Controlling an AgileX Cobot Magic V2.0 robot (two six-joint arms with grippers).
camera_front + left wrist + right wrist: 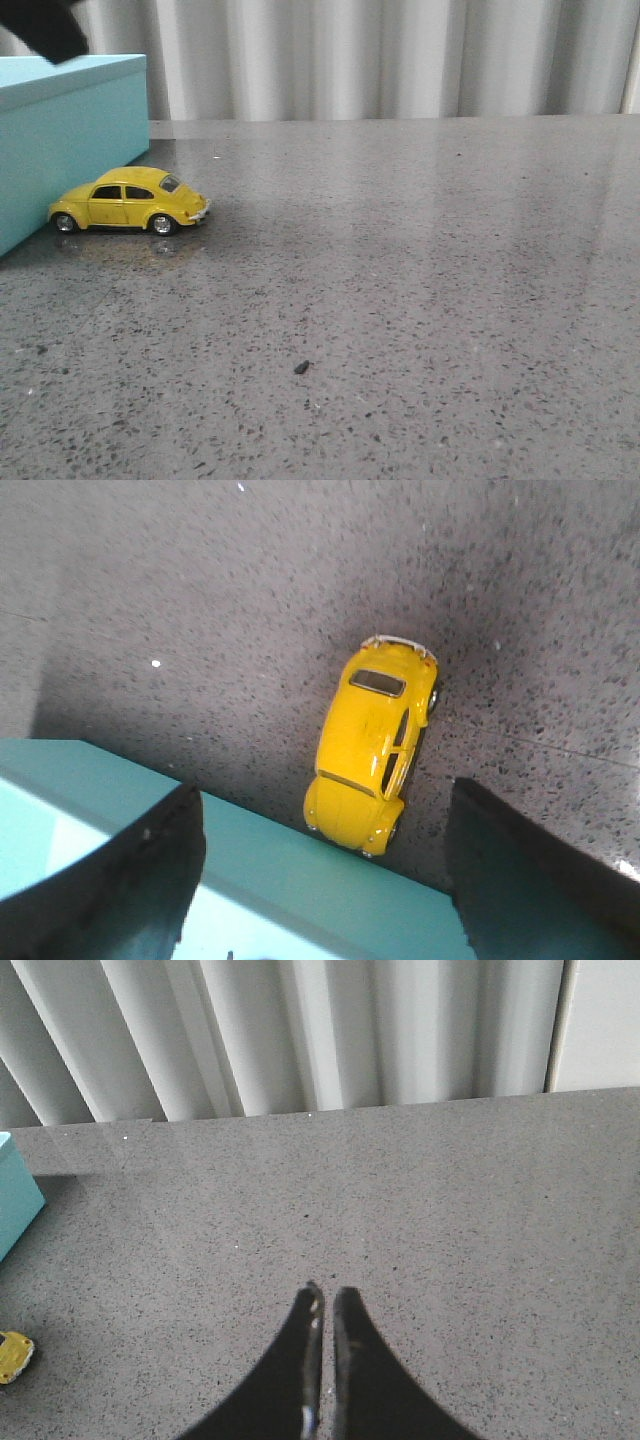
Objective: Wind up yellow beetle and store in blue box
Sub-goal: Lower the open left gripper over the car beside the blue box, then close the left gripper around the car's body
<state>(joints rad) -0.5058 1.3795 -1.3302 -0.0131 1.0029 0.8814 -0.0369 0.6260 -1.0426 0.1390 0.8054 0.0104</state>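
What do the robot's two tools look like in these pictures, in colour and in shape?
Both are black. The left tool has two broad, matte fingers with slightly rough edges, dark against the blue box. The right tool has two slim fingers that curve and narrow to thin tips. No cables, markings or labels show on either. In the front view only a black corner shows.

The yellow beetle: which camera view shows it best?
The front view shows the yellow beetle best: whole side profile, wheels on the table, nose beside the blue box. The left wrist view shows it whole from above, between the left gripper's open jaws. The right wrist view catches only a cropped yellow end at the edge.
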